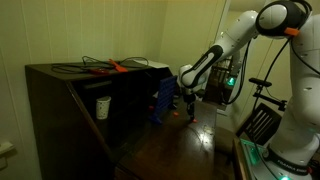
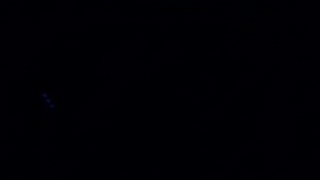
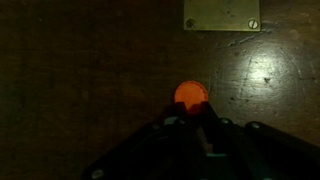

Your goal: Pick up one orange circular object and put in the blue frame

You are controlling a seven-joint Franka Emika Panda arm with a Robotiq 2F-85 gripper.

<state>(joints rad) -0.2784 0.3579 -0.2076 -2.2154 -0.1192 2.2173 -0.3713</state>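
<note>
In the wrist view the orange circular object (image 3: 190, 94), a small flat disc, sits right at the tips of my gripper (image 3: 190, 112). The fingers are partly open against its lower edge, above the dark wooden tabletop (image 3: 80, 70). In an exterior view the gripper (image 1: 187, 108) hangs low over the table, just beside the upright blue frame (image 1: 163, 100), which stands against the dark cabinet. The disc is visible as a small orange spot there. The other exterior view is almost entirely black.
A dark wooden cabinet (image 1: 70, 110) stands beside the frame, with a long orange-red tool and black cables (image 1: 115, 67) on top and a white cup (image 1: 102, 107) on its shelf. A brass plate with screws (image 3: 221, 14) lies on the table ahead of the gripper.
</note>
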